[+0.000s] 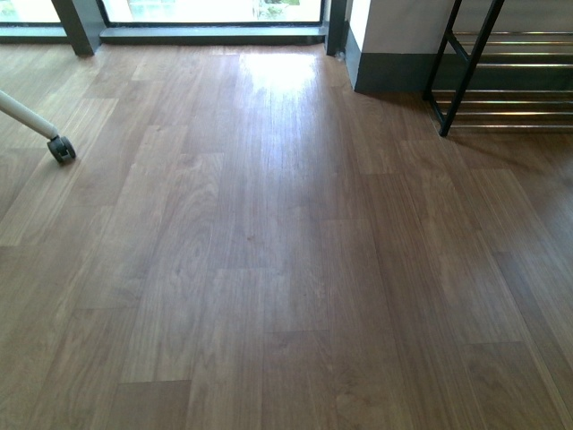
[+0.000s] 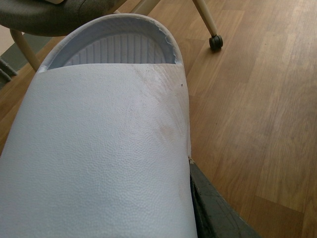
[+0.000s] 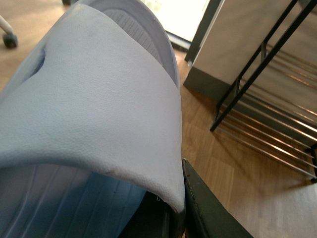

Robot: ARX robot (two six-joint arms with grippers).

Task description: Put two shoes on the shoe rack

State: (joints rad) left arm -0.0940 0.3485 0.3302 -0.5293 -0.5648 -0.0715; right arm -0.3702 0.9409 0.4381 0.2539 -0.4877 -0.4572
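Wooden floor (image 1: pixel 269 269) fills the front view, bare of both arms and both shoes; only the rack (image 1: pixel 501 81) shows there, at the far right against the wall, with a chair castor (image 1: pixel 61 149) far left.

Each wrist view is filled by a pale blue slide. The right slide (image 3: pixel 99 114) sits directly against the right end effector (image 3: pixel 183 218), whose one dark finger (image 3: pixel 208 213) presses along the strap's edge; the other finger shows inside the opening under the strap, so I see it clamped on the slide. The slide's long axis runs straight away from the end effector, and the rack (image 3: pixel 267 104) lies ahead of it and off to one side, near, its silver rods at about the slide's level or lower. This arm looks the nearer to the rack, so the coming move is probably its own: carry the slide forward over a shelf and lower it along the rods.

The left slide (image 2: pixel 104 148) is likewise tight against the left end effector (image 2: pixel 198 208), one dark finger (image 2: pixel 213 208) at the strap's side, apparently gripping. No rack appears beyond it, only floor, chair legs (image 2: pixel 205 20) and a castor (image 2: pixel 215 42).

Both arms seem raised clear of the floor.
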